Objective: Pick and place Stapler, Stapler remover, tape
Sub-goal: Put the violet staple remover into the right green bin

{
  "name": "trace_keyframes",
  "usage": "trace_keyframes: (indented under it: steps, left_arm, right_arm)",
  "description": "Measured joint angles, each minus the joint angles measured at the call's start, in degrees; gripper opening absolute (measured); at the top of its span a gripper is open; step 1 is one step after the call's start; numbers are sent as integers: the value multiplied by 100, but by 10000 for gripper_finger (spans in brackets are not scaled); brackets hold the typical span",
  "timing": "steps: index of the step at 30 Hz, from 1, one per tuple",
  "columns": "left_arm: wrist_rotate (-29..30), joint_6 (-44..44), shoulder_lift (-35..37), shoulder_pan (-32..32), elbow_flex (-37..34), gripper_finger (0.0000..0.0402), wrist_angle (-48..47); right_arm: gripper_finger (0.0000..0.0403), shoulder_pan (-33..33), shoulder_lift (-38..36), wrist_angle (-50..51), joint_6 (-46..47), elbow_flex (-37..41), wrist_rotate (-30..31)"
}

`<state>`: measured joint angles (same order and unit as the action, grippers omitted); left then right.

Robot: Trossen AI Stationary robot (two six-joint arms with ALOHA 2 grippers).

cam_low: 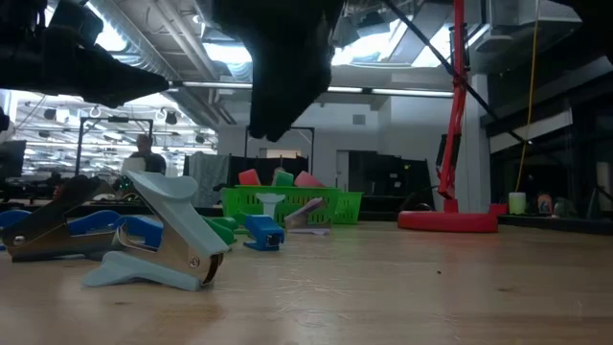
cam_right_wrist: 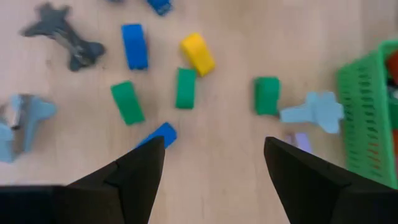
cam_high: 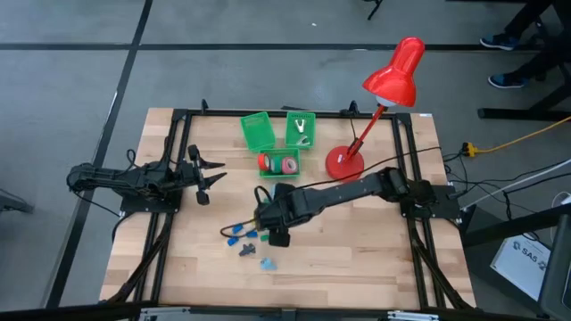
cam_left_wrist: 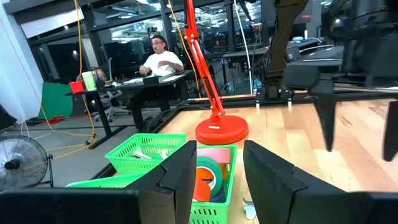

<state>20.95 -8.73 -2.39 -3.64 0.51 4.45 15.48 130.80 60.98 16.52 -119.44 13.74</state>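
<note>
Jaws of the right gripper (cam_high: 277, 237) stand wide and empty in the high view over the scattered small blue, green and yellow blocky staplers (cam_high: 235, 235) mid-table, while the left gripper (cam_high: 204, 178) waits at the table's (cam_high: 357, 259) left edge, jaws only slightly apart, holding nothing. At table height a pale grey-teal claw-shaped staple remover (cam_low: 158, 244) lies nearest. From the left wrist, red, green and pink ring-shaped tape rolls (cam_left_wrist: 210, 177) sit inside a green plastic basket (cam_left_wrist: 214, 208) beside the red desk lamp (cam_left_wrist: 221, 130).
</note>
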Motion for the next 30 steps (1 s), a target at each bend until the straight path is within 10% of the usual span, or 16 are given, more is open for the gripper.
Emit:
trace_keyframes:
  steps: [30]
  left_arm:
    - [0,0,-2,0,0,127,0]
  right_arm:
    - [279,-447,0,769,-652,258,480]
